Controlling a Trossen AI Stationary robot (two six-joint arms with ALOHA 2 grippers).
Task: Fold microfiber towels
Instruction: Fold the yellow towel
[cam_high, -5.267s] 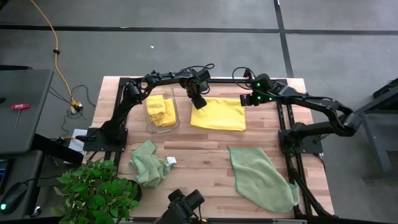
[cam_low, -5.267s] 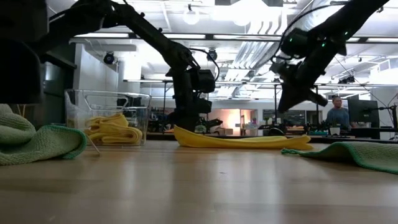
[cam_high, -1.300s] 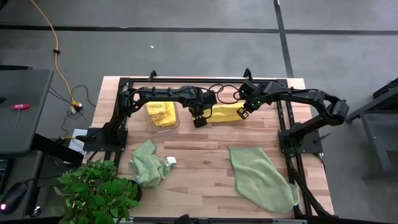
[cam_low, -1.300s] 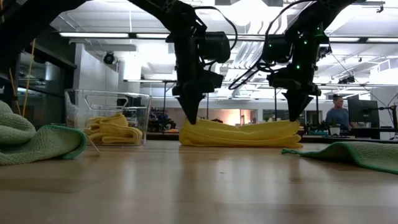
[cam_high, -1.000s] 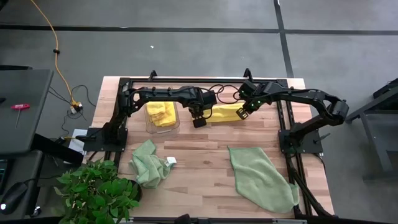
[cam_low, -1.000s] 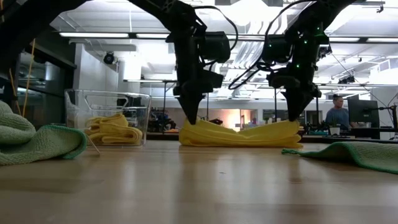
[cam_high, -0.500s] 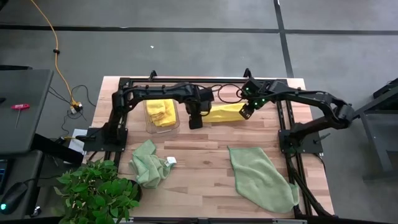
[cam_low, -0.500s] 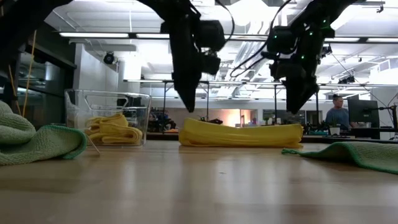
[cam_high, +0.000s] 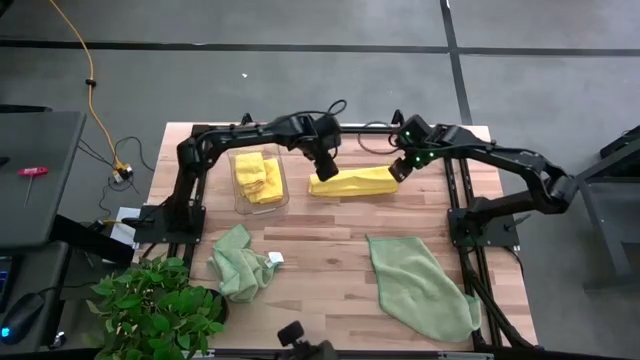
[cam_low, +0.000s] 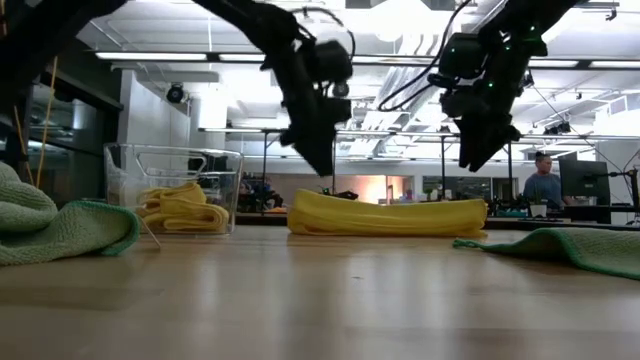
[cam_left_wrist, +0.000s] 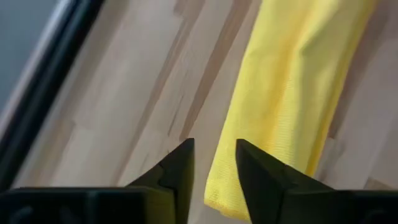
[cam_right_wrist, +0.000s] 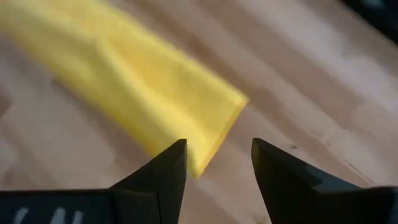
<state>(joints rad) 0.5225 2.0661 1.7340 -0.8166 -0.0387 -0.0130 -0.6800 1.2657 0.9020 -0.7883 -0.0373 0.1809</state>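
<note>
Folded bright yellow microfiber towel (cam_high: 352, 182), a long narrow band lying flat on the wooden tabletop (cam_high: 330, 250), taken here as the landmark. Left gripper (cam_high: 326, 171) hangs above the towel's end nearest the clear plastic bin (cam_high: 260, 180), clear of the cloth, fingers slightly parted and holding nothing. Right gripper (cam_high: 397, 170) hangs above the towel's opposite end — fingers spread wider, likewise empty. The bin stands just beside the towel and contains more folded yellow towels (cam_high: 257, 176). Nearer the tabletop's front edge than the landmark towel lie two pale sage green microfiber towels: one crumpled (cam_high: 240, 263) near the leafy green plant (cam_high: 155, 305), one spread out (cam_high: 420, 288) on the right arm's side — both well apart from the yellow towel.
</note>
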